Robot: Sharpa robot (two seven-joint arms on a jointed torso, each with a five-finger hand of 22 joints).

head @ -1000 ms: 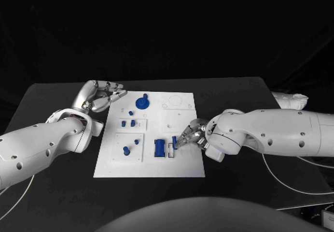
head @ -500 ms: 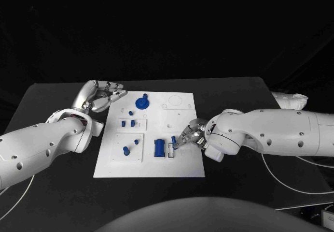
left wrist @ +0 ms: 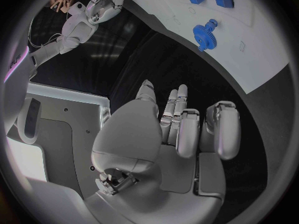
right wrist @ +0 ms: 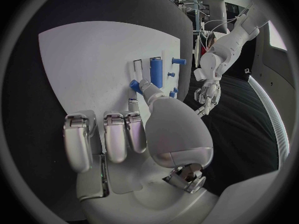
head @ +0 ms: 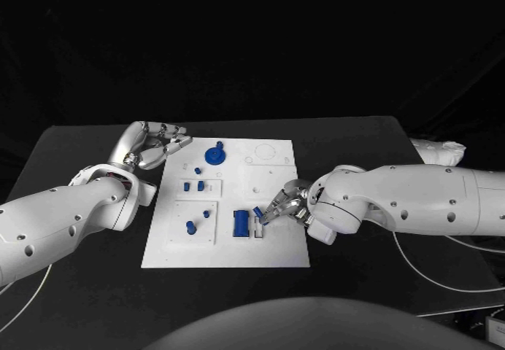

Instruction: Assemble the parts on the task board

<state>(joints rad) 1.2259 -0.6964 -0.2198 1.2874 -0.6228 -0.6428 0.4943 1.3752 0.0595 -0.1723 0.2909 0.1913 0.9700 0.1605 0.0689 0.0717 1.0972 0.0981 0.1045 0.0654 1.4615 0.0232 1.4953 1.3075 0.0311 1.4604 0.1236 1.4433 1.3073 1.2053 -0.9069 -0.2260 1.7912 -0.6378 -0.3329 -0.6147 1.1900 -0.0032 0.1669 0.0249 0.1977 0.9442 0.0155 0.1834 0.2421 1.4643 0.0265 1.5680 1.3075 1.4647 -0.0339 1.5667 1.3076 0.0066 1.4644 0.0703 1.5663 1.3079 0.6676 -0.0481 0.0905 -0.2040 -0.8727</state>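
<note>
One blue part (head: 263,211) pinched in right robot hand (head: 286,204) above task board (head: 276,240).

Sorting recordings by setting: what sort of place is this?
Probably a robotics test bench: a black table, a white task board with blue parts, dark backdrop, two robot arms.

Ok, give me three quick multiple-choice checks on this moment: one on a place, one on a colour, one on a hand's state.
1. Where is the left hand?
A. By the task board's far left corner
B. Over the board's near right corner
C. Off the table

2. What colour is the gear-shaped part?
A. Grey
B. Blue
C. Red

3. What is the right hand doing?
A. Lying flat and open on the table
B. Pinching a small blue part over the task board
C. Gripping the board's edge

Answers: 1 A, head view shows it beside that corner. 2 B, plainly blue. 3 B, right wrist view shows the piece at its fingertips.
</note>
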